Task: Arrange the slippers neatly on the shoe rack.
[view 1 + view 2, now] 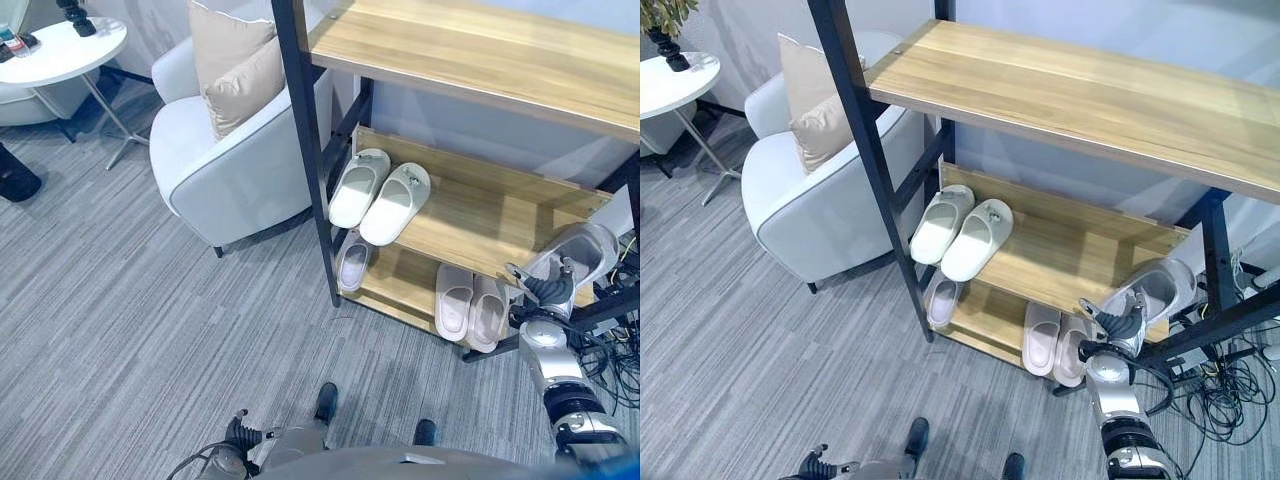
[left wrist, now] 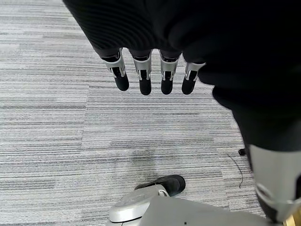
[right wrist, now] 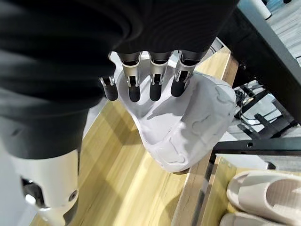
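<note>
Low at 7 o'clock, left robot hand (image 2: 150, 75) hangs with fingers straight; right robot hand (image 3: 150, 80) reaches for a grey slipper (image 3: 188, 122) at the shoe rack's (image 1: 470, 215) middle shelf — 4 o'clock end.

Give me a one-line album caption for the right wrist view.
Right hand reaching for a grey slipper at the wooden shelf's edge.

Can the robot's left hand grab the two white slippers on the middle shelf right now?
Probably not yet. The left hand hangs low over the carpet, fingers straight, away from the shoe rack. The white slippers lie uncovered near the shelf's front edge, but the rack's dark post stands close beside them.
</note>
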{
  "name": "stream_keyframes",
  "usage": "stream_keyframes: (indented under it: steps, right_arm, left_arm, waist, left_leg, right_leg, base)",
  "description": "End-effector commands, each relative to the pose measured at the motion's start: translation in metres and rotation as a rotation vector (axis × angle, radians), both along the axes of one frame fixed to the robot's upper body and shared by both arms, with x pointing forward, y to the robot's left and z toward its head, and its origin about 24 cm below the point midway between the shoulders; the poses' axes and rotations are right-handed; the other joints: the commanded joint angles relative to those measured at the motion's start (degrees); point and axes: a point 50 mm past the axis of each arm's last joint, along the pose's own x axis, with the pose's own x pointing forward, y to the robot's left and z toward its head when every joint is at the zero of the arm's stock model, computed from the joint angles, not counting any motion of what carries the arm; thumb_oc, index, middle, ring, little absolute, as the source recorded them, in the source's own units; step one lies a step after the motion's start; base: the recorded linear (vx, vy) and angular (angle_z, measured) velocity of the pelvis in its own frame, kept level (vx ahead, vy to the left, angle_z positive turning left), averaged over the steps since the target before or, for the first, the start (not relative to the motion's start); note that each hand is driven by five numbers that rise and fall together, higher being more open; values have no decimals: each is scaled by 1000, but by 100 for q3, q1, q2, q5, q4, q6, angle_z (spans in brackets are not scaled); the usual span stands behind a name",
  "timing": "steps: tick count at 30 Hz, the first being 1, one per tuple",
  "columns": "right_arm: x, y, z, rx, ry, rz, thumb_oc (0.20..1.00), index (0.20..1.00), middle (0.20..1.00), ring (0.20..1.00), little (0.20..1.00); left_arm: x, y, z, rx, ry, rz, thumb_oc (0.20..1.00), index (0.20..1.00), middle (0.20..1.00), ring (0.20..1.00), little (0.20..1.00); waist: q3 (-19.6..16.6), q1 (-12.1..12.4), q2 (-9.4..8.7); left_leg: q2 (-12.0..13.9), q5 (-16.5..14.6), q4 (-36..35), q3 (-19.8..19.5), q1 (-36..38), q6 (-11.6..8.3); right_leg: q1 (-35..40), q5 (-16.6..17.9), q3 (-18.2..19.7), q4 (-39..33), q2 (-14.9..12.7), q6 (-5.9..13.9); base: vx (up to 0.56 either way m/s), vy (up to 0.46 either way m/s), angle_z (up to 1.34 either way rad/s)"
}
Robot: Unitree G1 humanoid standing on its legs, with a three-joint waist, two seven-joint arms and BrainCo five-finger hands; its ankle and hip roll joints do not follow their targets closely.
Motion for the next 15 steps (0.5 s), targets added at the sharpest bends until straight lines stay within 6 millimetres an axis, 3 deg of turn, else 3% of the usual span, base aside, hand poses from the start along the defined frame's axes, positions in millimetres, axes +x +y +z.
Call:
stream_keyframes:
  steps: [1,8,15]
  right_arm:
    - [24,23,8,135,-73,142,1000,1000,1000,1000,1000]
    - [34,44,6,151,-33,262,1000,1000,1000,1000,1000]
    - [49,76,16,126,-49,423,1000,1000,1000,1000,1000]
  left_arm:
    - [-1,-13,-5,-46,42,19,1000,1000,1000,1000,1000]
    - [-4,-11,-5,-50,54,13,1000,1000,1000,1000,1000]
    - [-1,-11,-4,-49,46,-5,1000,1000,1000,1000,1000]
  waist:
    - [260,163,107]
    - [276,261,70]
    - [278,381,54]
  left_leg:
    - [-67,-873,35,-69,309,0]
    - [-66,-856,35,-102,312,-2]
    - [-48,-835,35,-122,335,-17]
  right_leg:
    - [-71,-10,21,278,-84,62]
    - [-55,2,-35,288,-80,65]
    - [10,-18,-95,279,-65,46]
  base:
    - [0,0,0]
    - [0,0,0]
    - [-2,2,2]
